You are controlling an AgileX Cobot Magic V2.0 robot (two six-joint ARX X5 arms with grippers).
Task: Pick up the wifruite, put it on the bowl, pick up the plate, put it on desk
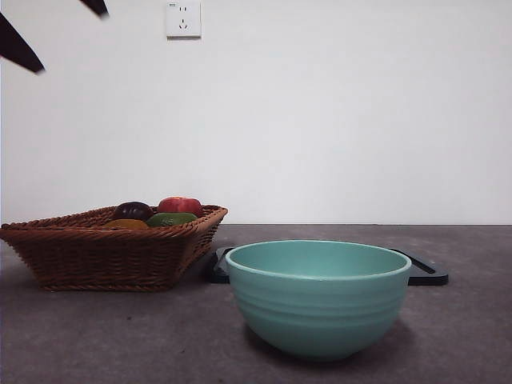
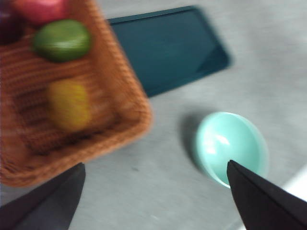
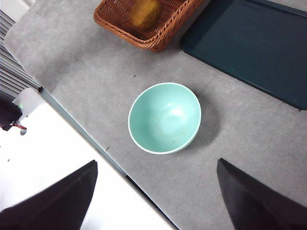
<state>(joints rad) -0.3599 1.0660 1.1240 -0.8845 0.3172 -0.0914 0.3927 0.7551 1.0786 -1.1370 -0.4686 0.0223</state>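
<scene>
Wifruite (image 2: 68, 105) lies in the wicker basket (image 1: 88, 256) with a green fruit (image 2: 62, 40), red apple (image 1: 181, 205) and dark purple fruit (image 1: 132, 210); bowl (image 1: 318, 296) empty, upright on the bench (image 1: 120, 336), black tray (image 3: 254, 45) behind it; left gripper (image 2: 156, 191) high above the basket's edge and the bowl, jaws wide apart, holding nothing; right gripper (image 3: 156, 191) high over the bowl, likewise spread wide and empty.

Front view sits low, level across the desk (image 1: 96, 336); both wrist views look down from high — all share the bowl (image 1: 318, 298).
</scene>
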